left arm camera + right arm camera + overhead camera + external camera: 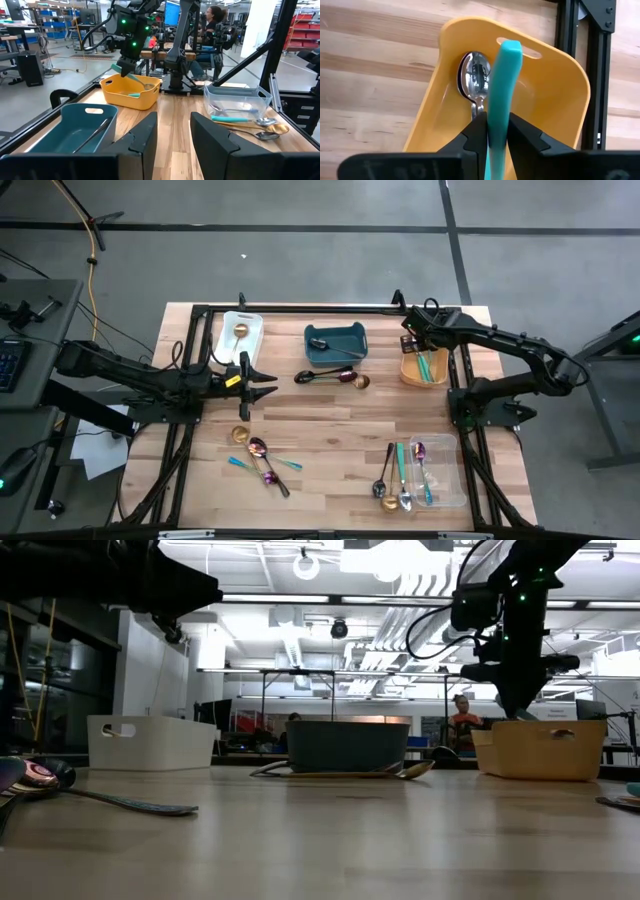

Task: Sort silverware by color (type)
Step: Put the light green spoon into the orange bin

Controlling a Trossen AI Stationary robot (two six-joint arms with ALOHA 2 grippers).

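Note:
My right gripper (418, 348) hangs over the orange bin (425, 368) at the table's far right, shut on a teal-handled spoon (502, 85). A silver spoon bowl (474, 75) lies on the bin's floor below it. My left gripper (268, 377) is open and touches nothing; it hovers next to the white bin (240, 335), which holds a gold spoon (240, 331). Black, purple and gold spoons (330, 377) lie mid-table. A mixed cluster (262, 458) lies near left. Several more utensils (392, 480) lie beside and inside the clear bin (450, 470). My right gripper pinches the spoon's teal handle (498, 112) between its two fingers (475, 132), coming from above and pointing down into the orange bin. The handle runs on past the fingertips to its free end (510, 46) near the bin's wall. The gripper hides the spoon's other end.
The teal bin (336, 342) stands far centre with a black utensil (330, 345) inside. A black frame rail (300, 308) runs along the table's far edge, with posts at the sides. Bare wood (330, 425) lies in the middle. A person (462, 718) sits in the room behind.

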